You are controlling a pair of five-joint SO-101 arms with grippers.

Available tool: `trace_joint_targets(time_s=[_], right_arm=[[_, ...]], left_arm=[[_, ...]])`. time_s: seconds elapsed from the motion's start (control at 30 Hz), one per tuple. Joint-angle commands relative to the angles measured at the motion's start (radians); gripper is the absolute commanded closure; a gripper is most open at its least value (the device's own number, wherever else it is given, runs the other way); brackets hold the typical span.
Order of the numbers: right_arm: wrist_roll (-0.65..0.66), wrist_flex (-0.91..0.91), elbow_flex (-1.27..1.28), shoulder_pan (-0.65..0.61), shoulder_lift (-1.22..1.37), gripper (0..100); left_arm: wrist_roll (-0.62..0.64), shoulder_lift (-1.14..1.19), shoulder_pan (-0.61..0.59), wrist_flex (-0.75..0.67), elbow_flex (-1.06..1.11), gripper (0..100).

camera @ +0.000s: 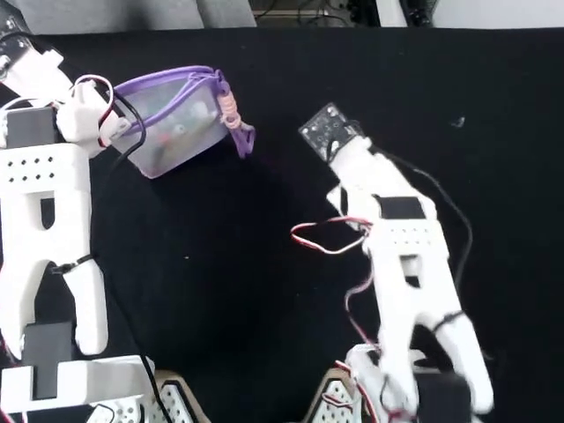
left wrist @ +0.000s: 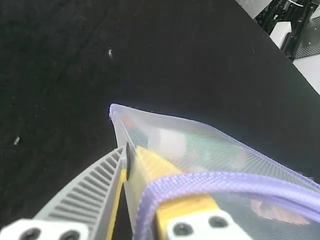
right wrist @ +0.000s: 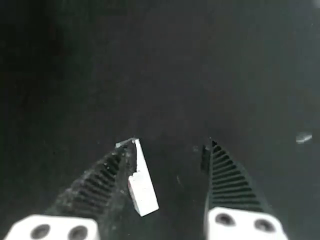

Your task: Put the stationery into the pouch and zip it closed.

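Note:
A translucent pouch (camera: 176, 123) with purple zip trim and a pink cord pull (camera: 233, 111) is held up over the back left of the black table. Blurry white, green and pinkish items show through its mesh wall (left wrist: 210, 150). My left gripper (left wrist: 131, 152) is shut on the pouch's wall near one corner, with the grey finger (left wrist: 95, 187) outside and the yellow finger (left wrist: 170, 195) inside the mouth. My right gripper (right wrist: 169, 147) hangs open over bare black table to the right of the pouch (camera: 324, 132). A small white piece is fixed to one of its fingers.
The black table cloth (camera: 203, 264) stretches wide between the two arms. Red and white cables (camera: 322, 236) loop off the right arm. Frames and stands sit beyond the table's far edge (left wrist: 295, 30).

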Motion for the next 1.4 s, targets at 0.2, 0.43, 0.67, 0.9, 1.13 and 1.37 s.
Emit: trace_joint_targets(time_s=[0.2, 0.43, 0.67, 0.9, 1.13, 1.37], right_arm=[[0.143, -0.261, -0.008, 0.072, 0.352, 79.7], [0.149, -0.153, -0.128, 0.069, 0.426, 79.7], [0.192, 0.029, -0.249, 0.094, 0.429, 79.7], [0.198, 0.144, -0.286, 0.086, 0.357, 79.7], [0.227, 0.210, -0.285, 0.086, 0.352, 79.7], [0.288, 0.241, -0.280, 0.066, 0.354, 79.7]], left_arm=[[-0.017, 0.130, -0.059, -0.029, 0.019, 97], [-0.017, 0.130, -0.059, -0.031, 0.019, 97], [-0.017, 0.130, -0.059, -0.032, 0.021, 97], [-0.020, 0.130, -0.059, -0.032, 0.021, 97], [-0.021, 0.130, -0.059, -0.032, 0.021, 97], [-0.021, 0.130, -0.059, -0.032, 0.021, 97]])
